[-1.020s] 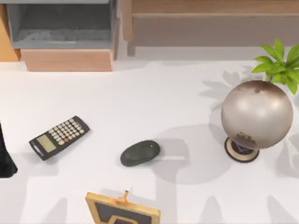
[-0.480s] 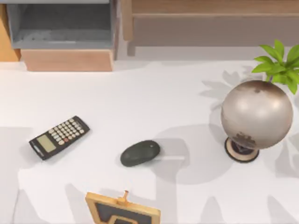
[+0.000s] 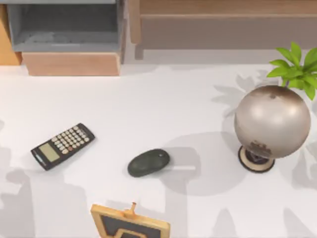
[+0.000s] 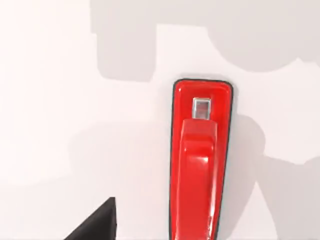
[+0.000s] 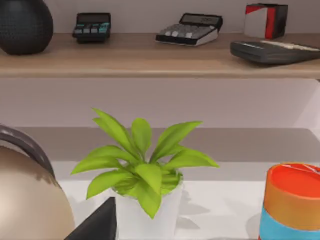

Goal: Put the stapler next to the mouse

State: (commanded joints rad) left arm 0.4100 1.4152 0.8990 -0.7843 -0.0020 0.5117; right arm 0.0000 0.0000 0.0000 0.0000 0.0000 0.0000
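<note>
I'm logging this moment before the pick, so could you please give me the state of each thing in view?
stapler: lying flat on the table, closed, ungrasped.
mouse: resting on the table, nothing beside it.
calculator: flat, keys up, lying at an angle.
globe: upright on its stand.
plant: upright in its white pot.
picture frame: standing at the near edge.

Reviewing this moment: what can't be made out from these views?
- Stapler: its near end is cut off by the left wrist view's edge.
- Left pincer: just a dark corner at that view's edge, so open or shut is unclear.
- Wooden frame: cut off by the top view's lower edge.
- Globe: cut by the right wrist view's edge.
</note>
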